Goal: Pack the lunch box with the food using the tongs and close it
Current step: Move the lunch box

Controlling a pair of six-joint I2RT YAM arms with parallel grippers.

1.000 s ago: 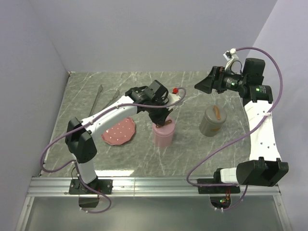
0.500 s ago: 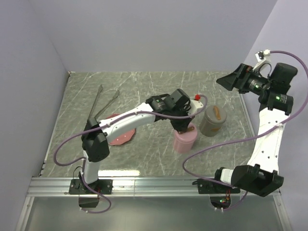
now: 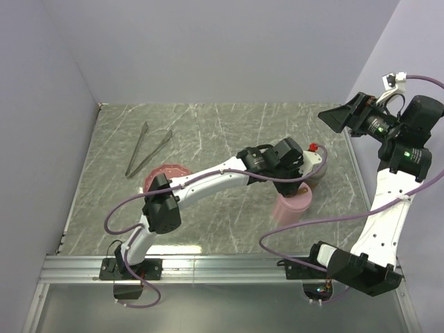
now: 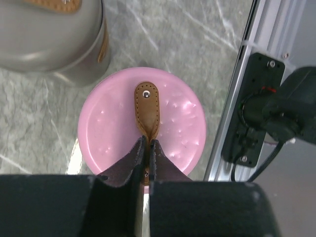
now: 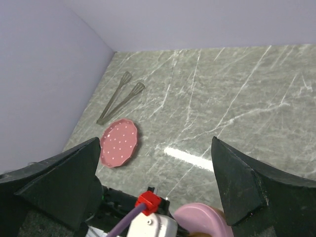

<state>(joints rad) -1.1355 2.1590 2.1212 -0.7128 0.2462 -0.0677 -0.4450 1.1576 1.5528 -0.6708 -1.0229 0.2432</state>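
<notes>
The pink lunch box (image 3: 292, 206) stands lidded at the right of the table, its pink lid (image 4: 113, 128) crossed by a brown leather strap (image 4: 147, 101). My left gripper (image 4: 146, 143) is directly above it, shut on that strap. In the top view the left gripper (image 3: 295, 189) reaches down onto the box. A grey lidded container (image 4: 49, 34) of the same kind stands right behind it. The tongs (image 3: 148, 149) lie on the table at the far left, also visible as the tongs (image 5: 121, 96). My right gripper (image 3: 340, 118) hangs high at the far right, open and holding nothing. The food is out of view.
A pink dotted plate (image 5: 118, 142) with nothing on it lies near the tongs, partly under my left arm as the plate (image 3: 163, 173). The table's aluminium rail (image 4: 232, 98) and the right arm's base run close beside the pink box. Walls close the left and back.
My left arm has swung right, taking the pink box by its strap from beside the plate to next to the grey container. The right gripper has lifted back towards the far right.
</notes>
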